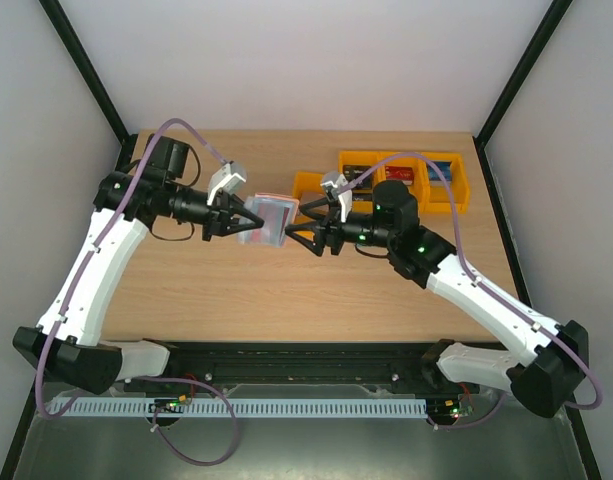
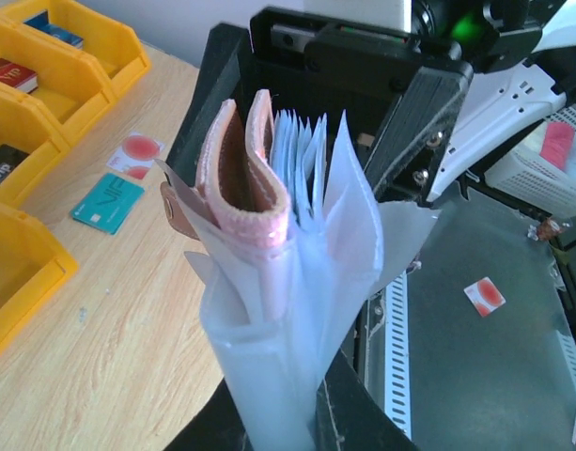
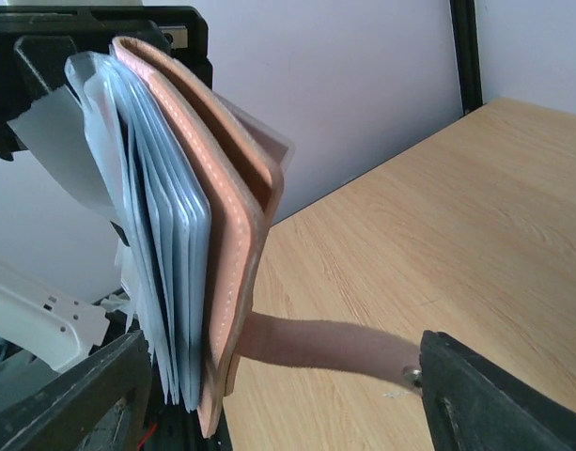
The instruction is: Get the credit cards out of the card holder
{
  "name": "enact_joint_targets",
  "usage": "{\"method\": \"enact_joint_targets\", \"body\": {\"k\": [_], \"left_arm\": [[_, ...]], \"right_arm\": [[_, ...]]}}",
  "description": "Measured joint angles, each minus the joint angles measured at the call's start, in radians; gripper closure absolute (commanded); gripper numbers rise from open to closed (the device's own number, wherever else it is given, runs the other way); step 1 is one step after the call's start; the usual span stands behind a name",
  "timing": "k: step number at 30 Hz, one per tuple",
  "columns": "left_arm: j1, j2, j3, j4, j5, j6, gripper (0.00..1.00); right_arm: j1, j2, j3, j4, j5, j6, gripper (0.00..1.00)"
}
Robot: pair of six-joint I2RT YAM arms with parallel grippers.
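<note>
- Counts: two grippers, one holder [image 1: 268, 222] and four orange bins [image 1: 460, 185], three in a row and one standing apart.
- Two loose cards lie side by side on the table [image 1: 286, 290] in the left wrist view: one red card [image 2: 135, 152] with white on it, and one teal card [image 2: 107, 204].
- I cannot pick out a blue-grey card. The holder's clear sleeves [image 2: 311, 235] are bluish and fanned out (too bunched to count), and I cannot tell whether any holds a card.
- The holder hangs in the air above the middle of the table, between the two grippers.
- Its long axis runs left to right, from one gripper towards the other.
- It is spread open like a book, with the leather covers on the far side and the sleeves on the near side.
- Its tab [image 3: 316, 343] sticks out sideways from the cover.
- The left gripper [image 1: 236, 218] is clamped on the holder's left end, with the sleeves pinched between its fingers.
- The right gripper [image 1: 298, 228] has its jaws wide apart, one on each side of the holder's right end, and is not pinching it.
- The snap end of the tab seems to meet one of the right gripper's fingers [image 3: 494, 399].
</note>
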Motion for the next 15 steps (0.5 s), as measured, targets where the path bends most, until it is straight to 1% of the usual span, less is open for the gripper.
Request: {"method": "enact_joint_targets", "body": {"k": [2,6,8,9,15], "left_arm": [[0.0,-0.003,0.0,-0.019,0.004,0.015,0.98],[-0.002,-0.003,0.0,-0.043,0.01,0.037,0.98],[-0.002,-0.003,0.0,-0.047,0.009,0.042,0.98],[-0.002,-0.003,0.0,-0.047,0.008,0.045,0.98],[-0.002,-0.003,0.0,-0.056,0.007,0.072,0.98]], "right_arm": [[0.0,-0.012,0.008,-0.022,0.005,-0.017,0.31],[-0.001,-0.018,0.013,-0.024,0.011,-0.006,0.37],[-0.001,-0.011,0.013,-0.019,0.009,0.008,0.44],[-0.001,-0.009,0.013,-0.015,0.008,0.014,0.46],[-0.001,-0.001,0.013,0.002,0.006,0.049,0.46]]}}
